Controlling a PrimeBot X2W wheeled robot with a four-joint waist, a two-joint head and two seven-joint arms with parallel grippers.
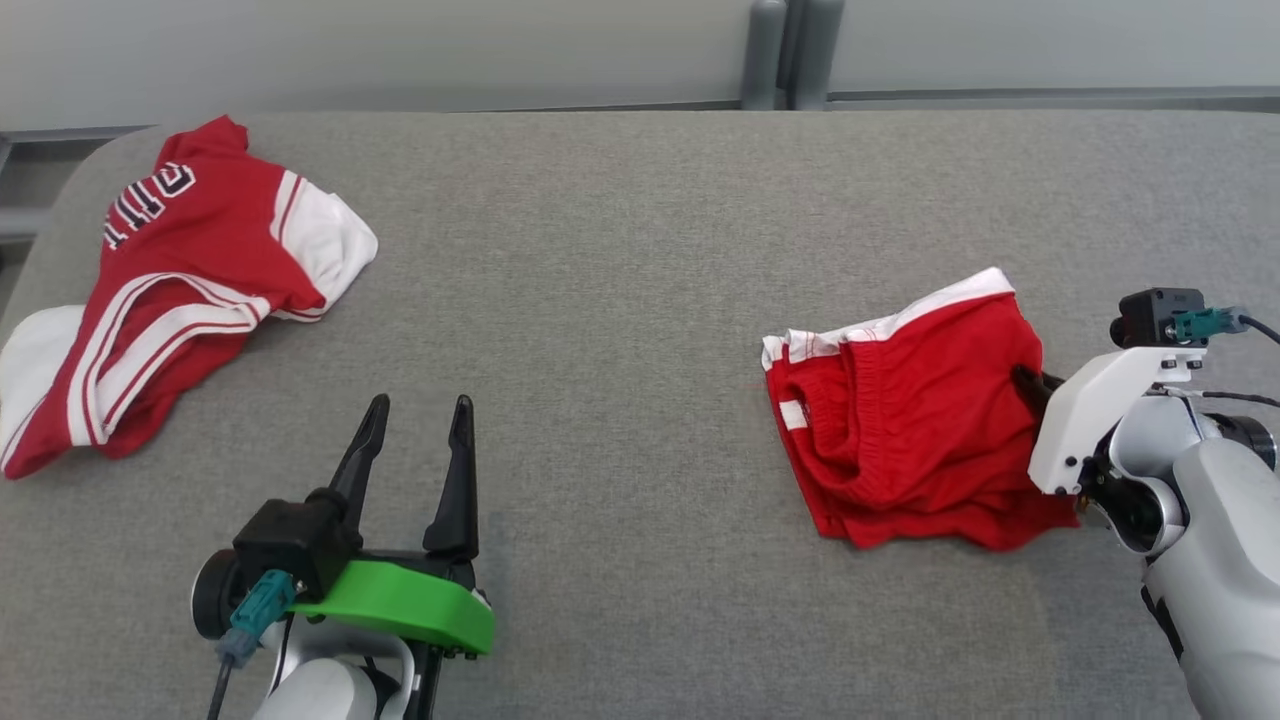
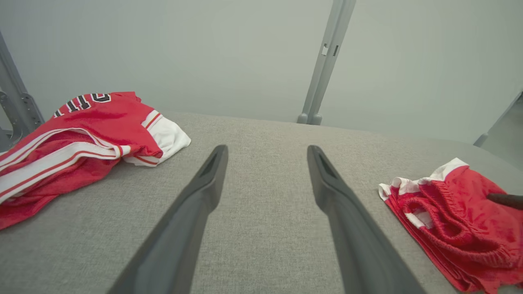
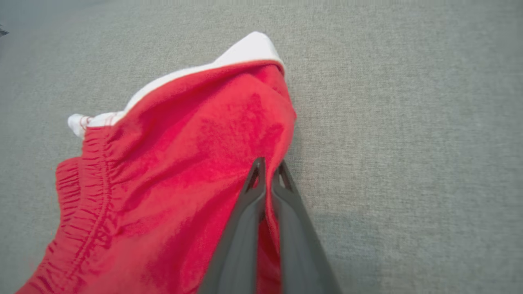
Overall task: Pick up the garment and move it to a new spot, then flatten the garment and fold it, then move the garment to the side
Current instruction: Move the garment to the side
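- Since the right gripper [image 3: 267, 167] comes in from the robot's right, the red shorts [image 1: 905, 420] lie almost wholly to its left, toward the middle of the table [image 1: 620, 300]. That is the relation the coming move turns on.
- The right gripper's two dark fingers are pressed together on the right-hand edge of the shorts. In the right wrist view, red cloth shows in the slit between them and rises slightly at the pinch.
- The rest of the garment rests on the grey table on the robot's right side, in a compact bundle of several layers.
- The gathered waistband [image 1: 860, 400] runs near-to-far along the side away from the grip, and the white trim [image 1: 950, 295] marks the far edge.
- I judge that pulling rightward would drag the bundle trailing behind the fingers, while lifting would let the layers hang and perhaps fall open. A single edge pinch holds only part of the stack.
- The left gripper [image 1: 420, 402] hovers low near the table's front, its fingers spread wide and holding nothing — well apart from the shorts, with bare cloth surface between.
- The right arm is plainly the nearer one, so the left could help only by reaching across toward the waistband side.
- A red and white jersey [image 1: 190, 280] lies crumpled at the far left, well clear of both grippers.
- Whether this grip opens the task or serves its final shift to the side, I cannot tell.
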